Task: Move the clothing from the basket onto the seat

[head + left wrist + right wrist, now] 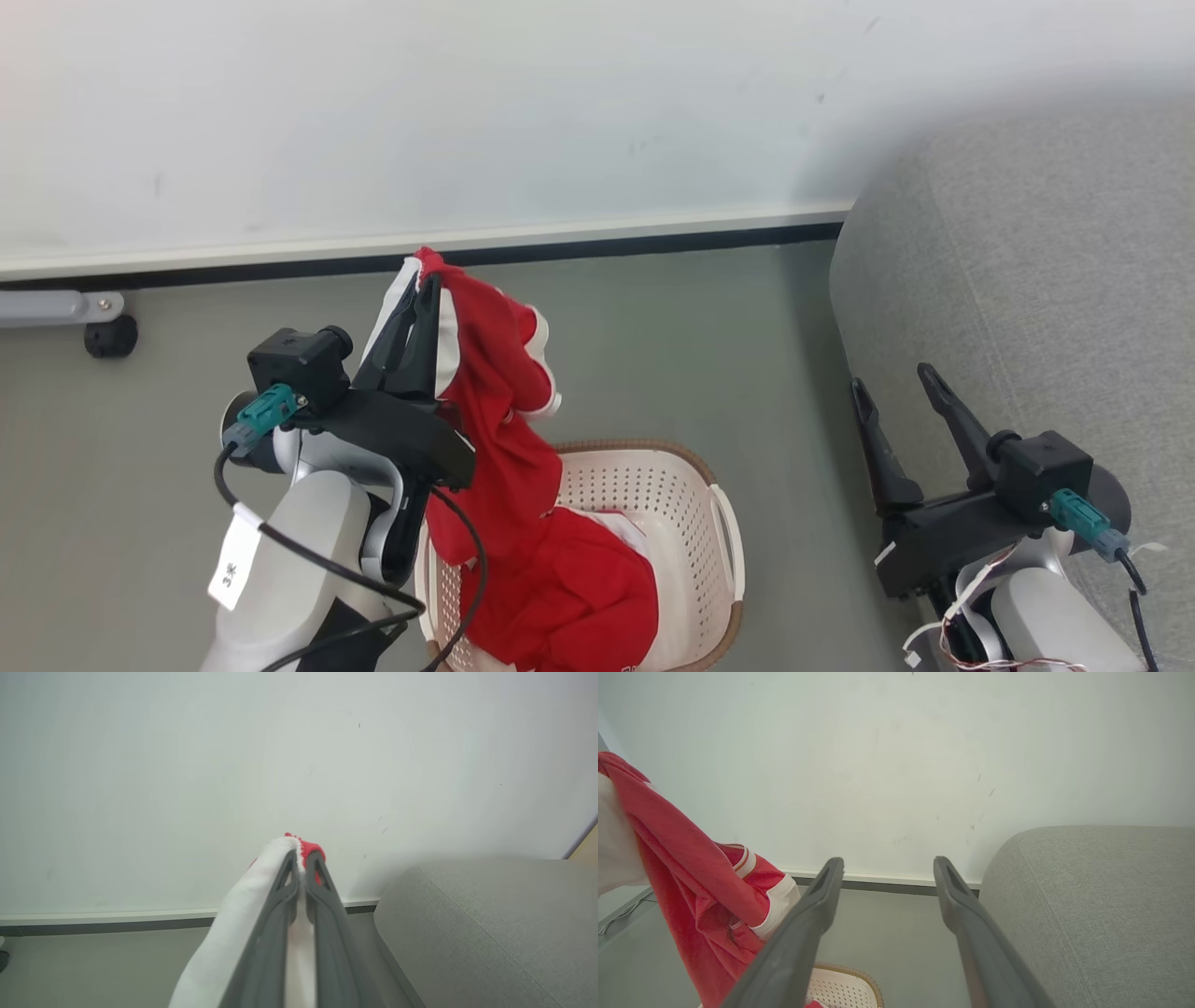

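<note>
My left gripper (422, 280) is shut on a red and white garment (495, 411) and holds it up above the cream basket (691, 523). The cloth hangs from the fingertips (299, 856) down into the basket, where more red clothing (579, 597) lies. In the right wrist view the lifted garment (691, 882) drapes at the left, over the basket rim (850, 975). My right gripper (896, 383) stands open and holds nothing, beside the grey seat (1027, 280) at the right. The seat (490, 924) also lies to the right of my left gripper.
A white wall with a dark baseboard (597, 245) runs behind the basket. A grey bar with a black castor (110, 336) sits on the floor at the far left. Grey floor (709, 355) separates the basket from the seat.
</note>
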You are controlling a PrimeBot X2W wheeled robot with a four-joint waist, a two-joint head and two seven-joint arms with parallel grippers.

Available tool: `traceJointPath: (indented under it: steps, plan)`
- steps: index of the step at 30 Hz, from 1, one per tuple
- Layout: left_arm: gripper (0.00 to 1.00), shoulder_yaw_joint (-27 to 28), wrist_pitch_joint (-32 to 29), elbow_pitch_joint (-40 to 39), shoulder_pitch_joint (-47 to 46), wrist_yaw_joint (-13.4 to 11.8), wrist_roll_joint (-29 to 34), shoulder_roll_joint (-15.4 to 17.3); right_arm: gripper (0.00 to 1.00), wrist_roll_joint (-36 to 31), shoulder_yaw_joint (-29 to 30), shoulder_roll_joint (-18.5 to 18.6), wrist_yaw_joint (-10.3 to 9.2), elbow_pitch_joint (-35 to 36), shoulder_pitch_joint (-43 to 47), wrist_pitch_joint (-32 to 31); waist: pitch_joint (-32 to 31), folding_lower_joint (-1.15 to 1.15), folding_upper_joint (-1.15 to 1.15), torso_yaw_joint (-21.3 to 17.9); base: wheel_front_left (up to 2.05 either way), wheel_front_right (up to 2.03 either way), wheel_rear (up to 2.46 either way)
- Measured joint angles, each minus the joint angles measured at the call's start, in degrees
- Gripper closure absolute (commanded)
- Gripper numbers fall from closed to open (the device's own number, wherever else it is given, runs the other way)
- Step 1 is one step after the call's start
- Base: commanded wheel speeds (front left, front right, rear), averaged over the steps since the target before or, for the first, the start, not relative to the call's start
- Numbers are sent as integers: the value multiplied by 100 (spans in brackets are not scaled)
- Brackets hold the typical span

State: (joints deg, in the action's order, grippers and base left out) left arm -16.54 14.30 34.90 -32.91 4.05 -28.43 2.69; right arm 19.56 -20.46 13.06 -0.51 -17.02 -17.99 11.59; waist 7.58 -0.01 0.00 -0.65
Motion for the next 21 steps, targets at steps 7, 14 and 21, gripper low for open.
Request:
traceJointPath:
  steps: [7, 14, 21]
  plan:
    - [100, -1, 0, -519, 180, 1, 26, 0, 0, 68, -4, -3, -5, 43, 169, -78, -206, 0, 0, -54, 0, 0, 0]
    - [100, -34, 0, -982, 392, 0, 75, 0, 0, 110, -32, 0, -51, 155, 374, -179, -424, 0, 1, -86, 0, 0, 0]
    - [100, -40, 1, -1405, 636, -54, 89, 54, 0, 145, -86, -5, -83, 309, 565, -296, -591, 0, 1, -87, 0, 0, 0]
